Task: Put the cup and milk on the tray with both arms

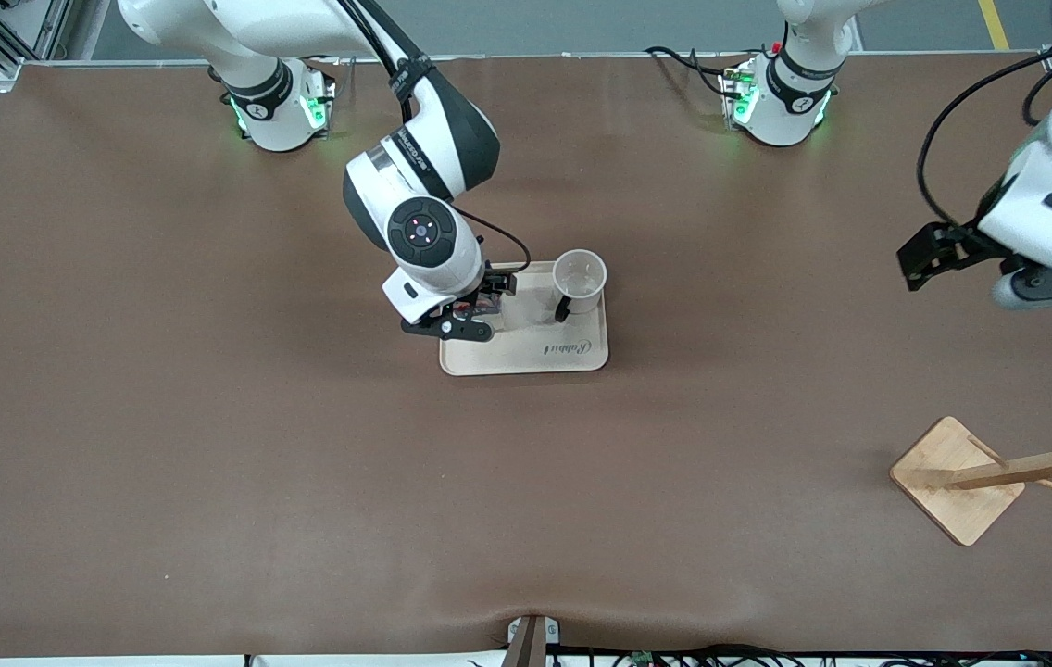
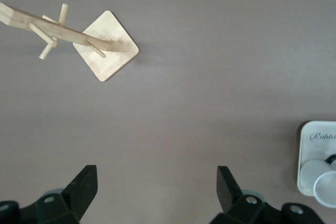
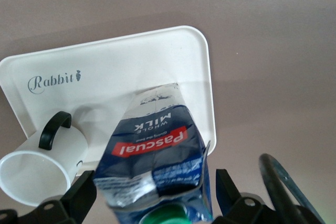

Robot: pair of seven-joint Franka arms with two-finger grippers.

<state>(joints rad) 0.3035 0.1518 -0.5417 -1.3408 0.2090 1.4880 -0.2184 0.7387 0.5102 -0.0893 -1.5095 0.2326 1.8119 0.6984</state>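
Observation:
The cream tray (image 1: 526,357) lies mid-table. The white cup (image 1: 579,278) stands on its corner toward the left arm's end, farther from the front camera. My right gripper (image 1: 478,310) is low over the tray's other end. In the right wrist view (image 3: 155,179) its jaws are open on either side of the dark-blue milk (image 3: 157,145), which stands on the tray (image 3: 131,66) beside the cup (image 3: 37,169); the fingers show small gaps to the carton. The right hand hides the milk in the front view. My left gripper (image 1: 915,255) (image 2: 156,174) is open and empty, up over the table's left-arm end.
A wooden peg rack on a square base (image 1: 957,477) stands near the front camera at the left arm's end, also in the left wrist view (image 2: 107,45). The brown table (image 1: 211,417) is bare around the tray. Cables run along the front edge.

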